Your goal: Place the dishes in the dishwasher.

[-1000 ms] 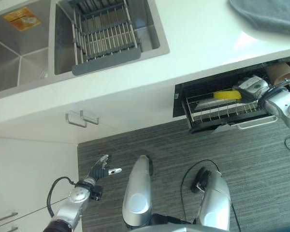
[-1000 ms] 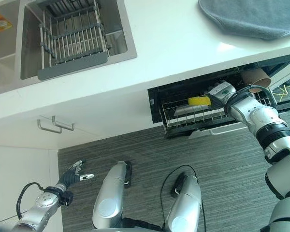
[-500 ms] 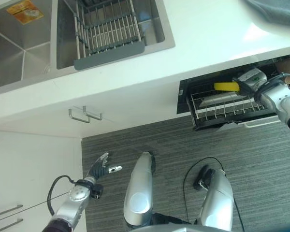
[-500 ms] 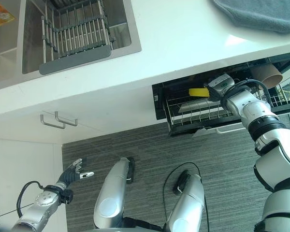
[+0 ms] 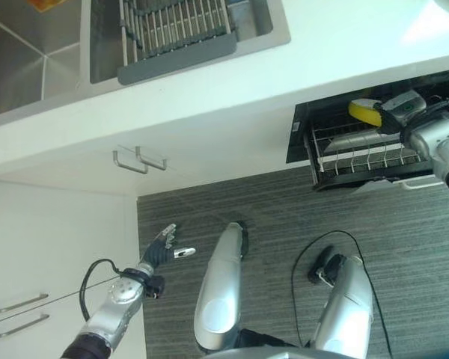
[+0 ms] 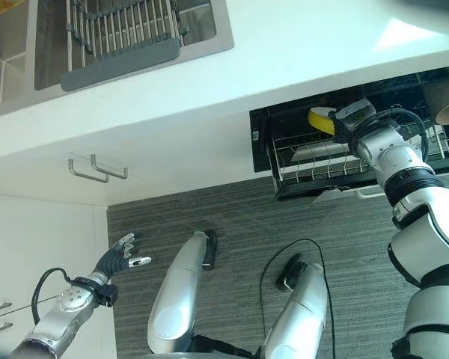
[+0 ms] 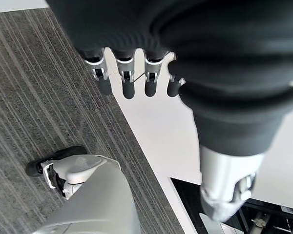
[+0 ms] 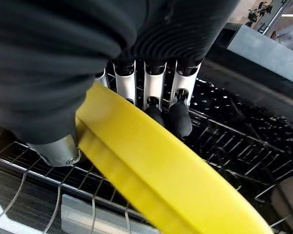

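Observation:
My right hand [image 6: 357, 117] reaches into the open dishwasher and is shut on a yellow dish [image 6: 319, 120]. It holds the dish tilted above the back left part of the wire rack [image 6: 314, 163]. In the right wrist view the yellow dish [image 8: 161, 185] runs between the fingers [image 8: 154, 95] and the thumb [image 8: 56, 151], with the rack's prongs [image 8: 219, 141] beyond. A pale flat dish [image 5: 353, 142] lies in the rack under it. My left hand [image 5: 162, 250] hangs open low over the floor at the left, holding nothing; its fingers [image 7: 128, 78] are straight.
A brown cup [image 6: 443, 101] sits at the rack's right end. The white counter [image 5: 232, 82] overhangs the dishwasher. A sink with a grey dish drainer [image 5: 176, 37] is at the top left. Cabinet handles [image 5: 138, 159] and drawer handles [image 5: 19, 314] stick out on the left.
The camera has shifted, so the whole scene sits higher and further right. My right hand has moved the yellow dish a little further back over the rack and tilted it. The left hand stays the same.

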